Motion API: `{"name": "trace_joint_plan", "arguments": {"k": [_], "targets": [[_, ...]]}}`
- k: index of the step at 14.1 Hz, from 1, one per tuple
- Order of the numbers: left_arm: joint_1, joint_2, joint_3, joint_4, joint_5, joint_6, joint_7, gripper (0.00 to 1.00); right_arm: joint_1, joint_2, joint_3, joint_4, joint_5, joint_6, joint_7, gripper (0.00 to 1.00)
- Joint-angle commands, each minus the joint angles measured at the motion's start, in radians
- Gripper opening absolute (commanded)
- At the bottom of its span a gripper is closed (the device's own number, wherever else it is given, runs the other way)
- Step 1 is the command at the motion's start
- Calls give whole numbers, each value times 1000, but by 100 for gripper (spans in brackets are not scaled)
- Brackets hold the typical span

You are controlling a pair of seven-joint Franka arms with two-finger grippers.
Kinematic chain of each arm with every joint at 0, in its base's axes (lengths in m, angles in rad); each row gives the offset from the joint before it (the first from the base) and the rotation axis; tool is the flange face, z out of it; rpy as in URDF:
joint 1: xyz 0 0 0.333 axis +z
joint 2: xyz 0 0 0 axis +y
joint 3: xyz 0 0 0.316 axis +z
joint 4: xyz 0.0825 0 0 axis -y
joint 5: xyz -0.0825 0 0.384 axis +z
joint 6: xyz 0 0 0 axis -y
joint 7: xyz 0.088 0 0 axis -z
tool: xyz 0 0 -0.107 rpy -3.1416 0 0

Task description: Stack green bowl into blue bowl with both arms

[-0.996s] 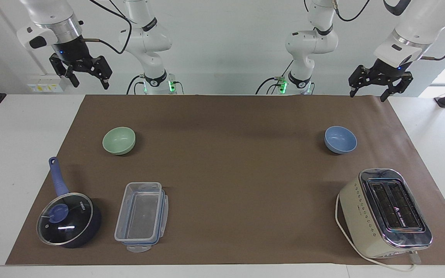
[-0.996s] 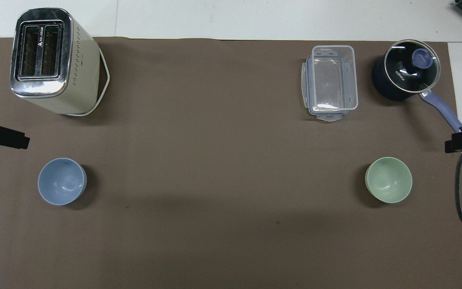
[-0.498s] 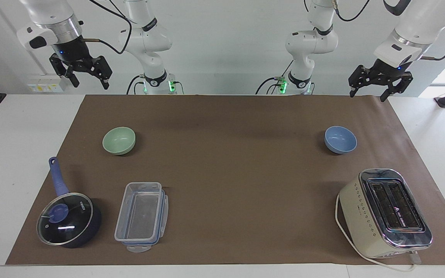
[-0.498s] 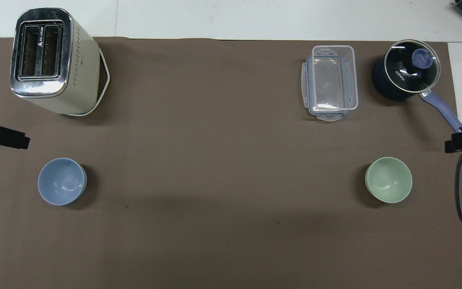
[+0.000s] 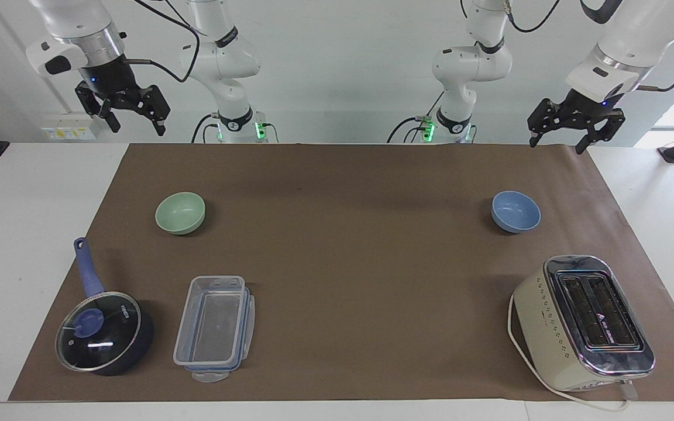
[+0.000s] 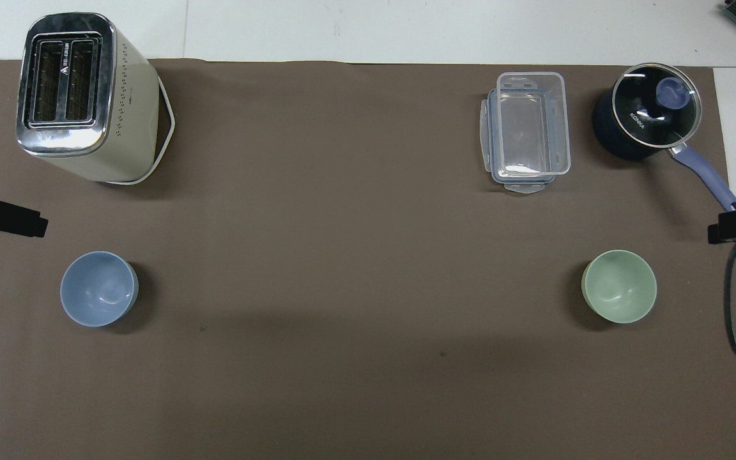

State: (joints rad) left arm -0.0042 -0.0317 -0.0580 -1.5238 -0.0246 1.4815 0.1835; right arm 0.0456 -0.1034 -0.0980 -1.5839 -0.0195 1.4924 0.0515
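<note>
The right hand (image 5: pixel 134 120), fingers wide like the left hand (image 5: pixel 576 130), should drop squarely over the green bowl (image 5: pixel 180 213) rim.

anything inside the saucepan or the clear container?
The clear container has its lid on and is empty. The saucepan has its glass lid on; the glass looks dark, so its contents cannot be seen.

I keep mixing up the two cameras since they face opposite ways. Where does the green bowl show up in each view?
Facing view: green bowl in the left half, above the saucepan.
Overhead view: green bowl at the right, below the saucepan.
Shared landmark: the saucepan, farther from the robots than the bowl, at the right arm's end of the table.
</note>
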Motion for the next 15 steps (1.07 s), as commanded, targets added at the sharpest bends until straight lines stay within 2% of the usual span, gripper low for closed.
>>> {"name": "trace_joint_plan", "arguments": {"k": [1,12,15], "targets": [[0,-19,-2,-16,15,-7,-13,100,-15,-13,4,-16,23,-1,-10,100],[1,-19,-2,-18,12,-4,-15,100,-15,-13,4,-18,23,0,-10,100],[4,-39,-2,-50,8,0,-10,100,-15,-13,4,-18,23,-1,-10,100]]}}
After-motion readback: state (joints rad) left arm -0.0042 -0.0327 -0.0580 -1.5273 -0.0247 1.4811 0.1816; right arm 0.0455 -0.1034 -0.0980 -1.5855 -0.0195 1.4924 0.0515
